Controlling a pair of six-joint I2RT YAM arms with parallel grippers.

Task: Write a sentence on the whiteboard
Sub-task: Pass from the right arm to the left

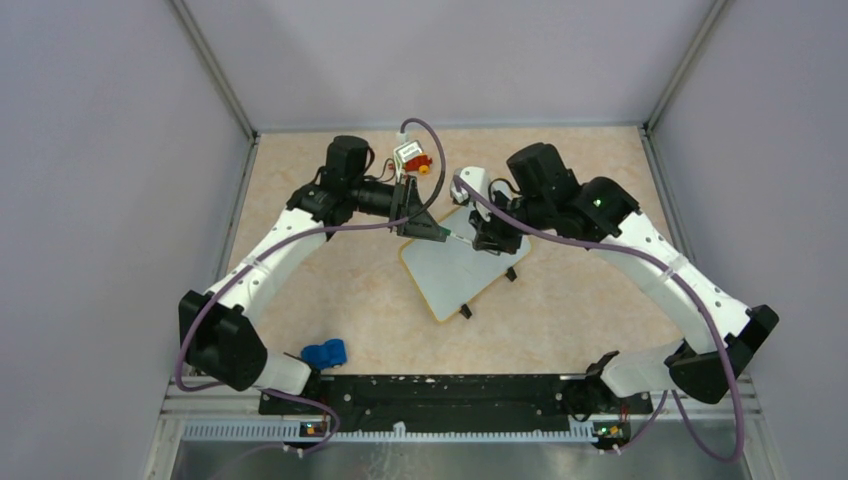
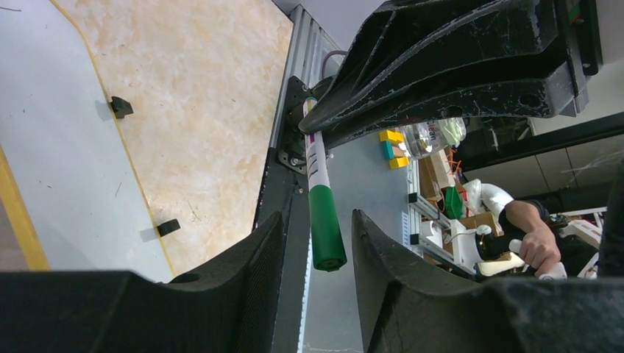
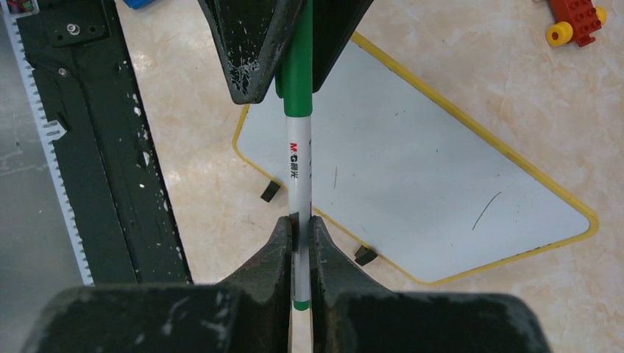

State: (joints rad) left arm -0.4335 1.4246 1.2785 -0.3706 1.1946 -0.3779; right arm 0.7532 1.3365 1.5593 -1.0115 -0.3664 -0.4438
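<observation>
Marker point(image 3: 298, 169) clamped in right tool point(image 3: 298, 224) above whiteboard point(image 3: 441, 184), mid-frame; left tool point(image 2: 318, 217) straddles cap point(image 2: 326, 228), grip uncertain, presumably for uncapping.

PLACE: robotics lab, no doubt | RIG: left arm point(image 1: 270, 252) and right arm point(image 1: 665, 262) bolted to a black rail point(image 1: 440, 390) on a beige table point(image 1: 340, 300) | BOOTH: grey panels point(image 1: 100, 150), metal posts point(image 1: 212, 65) | BEHIND: coloured blocks point(image 2: 390, 145), a bottle point(image 2: 434, 136), and there, a person's hand point(image 2: 541, 246) on a handle point(image 2: 491, 246)
</observation>
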